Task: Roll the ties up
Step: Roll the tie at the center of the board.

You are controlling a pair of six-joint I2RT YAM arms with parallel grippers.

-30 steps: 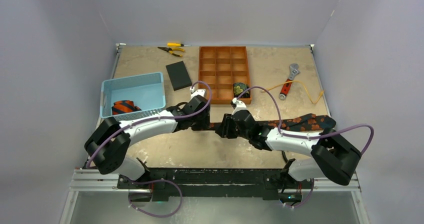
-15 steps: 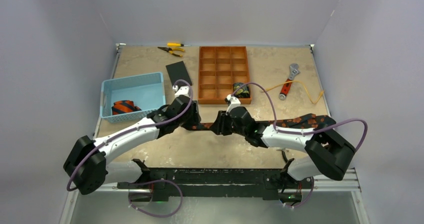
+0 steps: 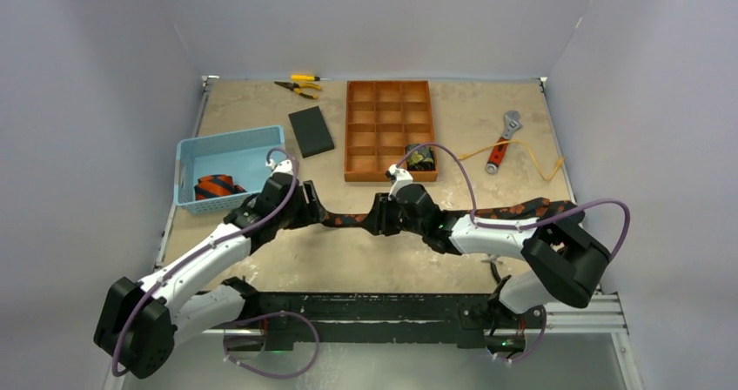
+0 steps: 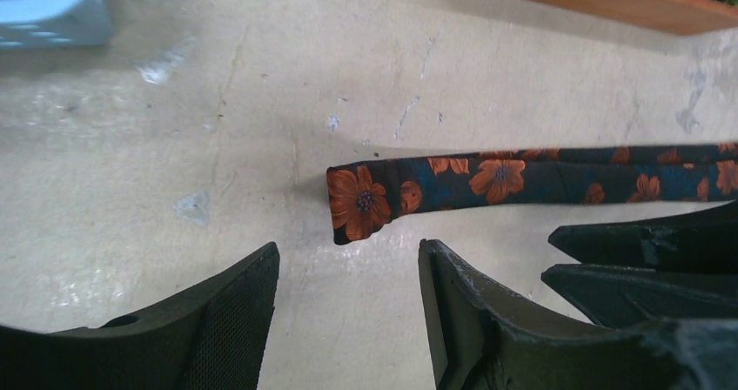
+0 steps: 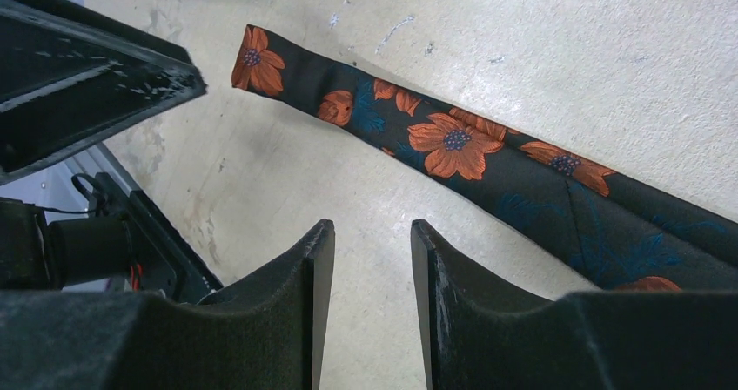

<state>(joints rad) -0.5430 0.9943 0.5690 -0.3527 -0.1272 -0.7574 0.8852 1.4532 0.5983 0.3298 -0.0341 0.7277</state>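
Sliding out toward nine o'clock, the left gripper [image 3: 313, 213] is now well clear of the right gripper [image 3: 378, 218], which it sat right beside a second ago. The narrow dark fabric tie with orange flowers [image 3: 522, 209] shows a bare stretch between the two. On the left wrist view its blunt narrow tip lies flat on the scuffed beige table [image 4: 174, 146], just beyond black ribbed fingers [image 4: 235, 303] that stand apart and empty. The right gripper is parted too, with nothing between its pads [image 5: 305, 285], and the tie runs past them toward three o'clock. My read: the strip has been drawn out straight and let go, so rolling this one has not started. The cloth looks thin, smooth and limp, likely to slide on that hard top. At twelve o'clock a rolled black tie with green-gold pattern [image 3: 420, 158] sits in a corner cell of the orange compartment tray [image 3: 349, 133]. At ten o'clock a navy tie with orange stripes [image 3: 218, 186] lies bundled in the light-blue plastic mesh basket [image 3: 233, 135]
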